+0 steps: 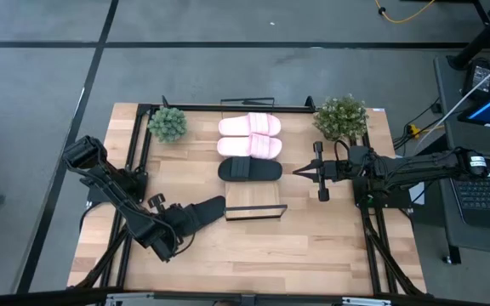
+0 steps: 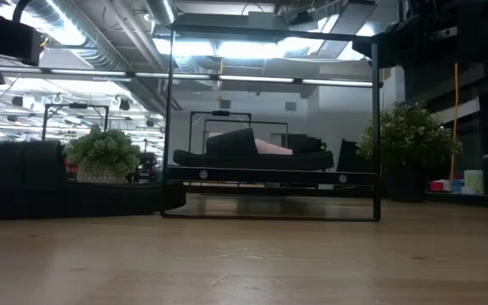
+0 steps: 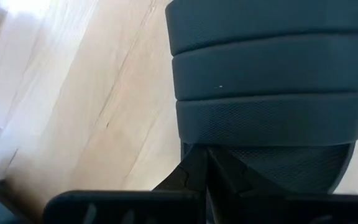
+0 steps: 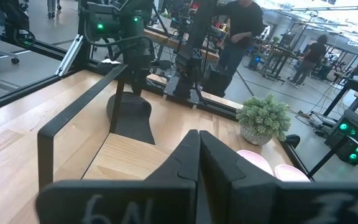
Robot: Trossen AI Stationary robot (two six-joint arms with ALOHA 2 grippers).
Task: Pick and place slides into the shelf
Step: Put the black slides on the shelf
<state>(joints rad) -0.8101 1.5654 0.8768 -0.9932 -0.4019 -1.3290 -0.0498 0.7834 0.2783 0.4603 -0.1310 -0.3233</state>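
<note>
The shelf (image 1: 253, 201) runs from the far edge toward mid-table. Two pale pink slides (image 1: 249, 125) (image 1: 250, 146) lie across its far part. A black slide (image 1: 249, 170) lies across it just in front of them, and the near board is bare. My left gripper (image 1: 185, 218) is shut and empty over the second black slide (image 1: 208, 209), just left of the shelf's near end. My right gripper (image 1: 299, 172) is shut and holds nothing. It points toward the table's left, right beside the shelf at the level of the shelved black slide. My left gripper (image 3: 207, 163) is over one end of the black slide's sole (image 3: 253, 163), behind the ribbed strap (image 3: 266, 74). The fingers come low from the table's near left, along the slide. The slide points toward the shelf; whether it is clear of the table cannot be told.
Two small potted plants stand at the far corners, one left (image 1: 168, 124) and one right (image 1: 340, 117) of the shelf. A dark metal frame (image 2: 269, 38) rises around the shelf. Bare wooden tabletop (image 1: 253, 255) spreads at the near side. People (image 4: 238, 25) stand in the room beyond.
</note>
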